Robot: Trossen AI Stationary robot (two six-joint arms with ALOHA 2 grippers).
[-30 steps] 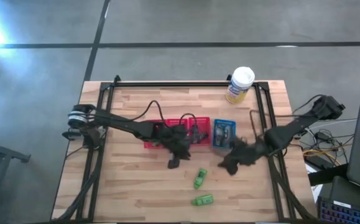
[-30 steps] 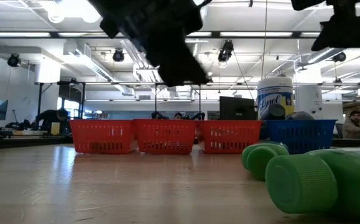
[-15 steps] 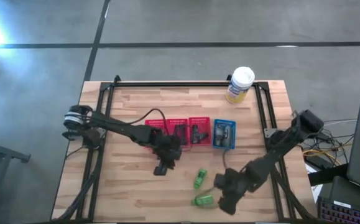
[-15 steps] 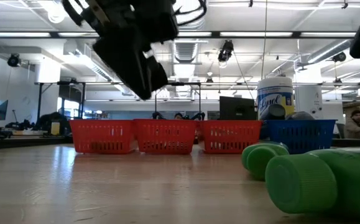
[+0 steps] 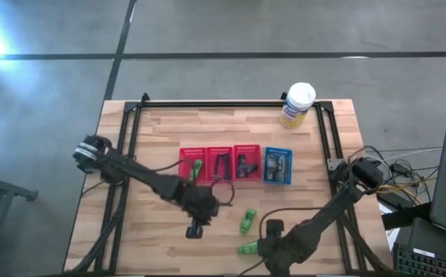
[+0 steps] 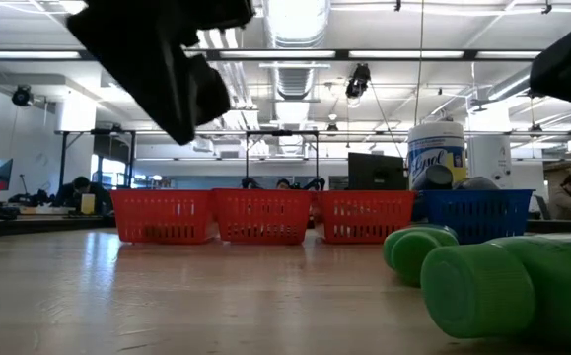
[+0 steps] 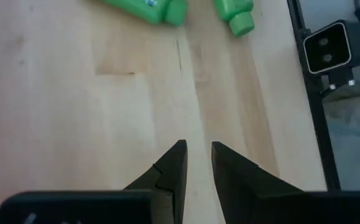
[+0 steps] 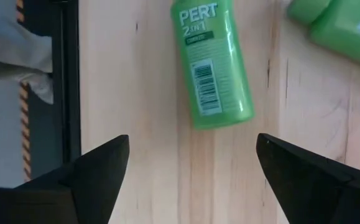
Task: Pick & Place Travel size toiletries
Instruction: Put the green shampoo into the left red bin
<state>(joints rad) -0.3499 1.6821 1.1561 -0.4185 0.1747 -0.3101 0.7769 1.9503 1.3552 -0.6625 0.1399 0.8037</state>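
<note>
Right gripper (image 5: pixel 273 250) hovers low at the tabletop's (image 5: pixel 153 131) front edge, jaws spread wide and empty, one green tube (image 8: pixel 212 62) lying flat just ahead of it. Second green tube (image 5: pixel 247 221) lies just beyond. Left gripper (image 7: pixel 197 163) over bare wood nearby, jaws narrow, holding nothing. Red baskets (image 5: pixel 219 162) and blue basket (image 5: pixel 277 166) sit mid-table.

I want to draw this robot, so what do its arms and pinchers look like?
Two thin, dark, jointed arms with black cables looping beside them. The left arm has a round silvery joint near its base. The left gripper has two pointed black fingers; the right gripper has two broad black wedges.
</note>
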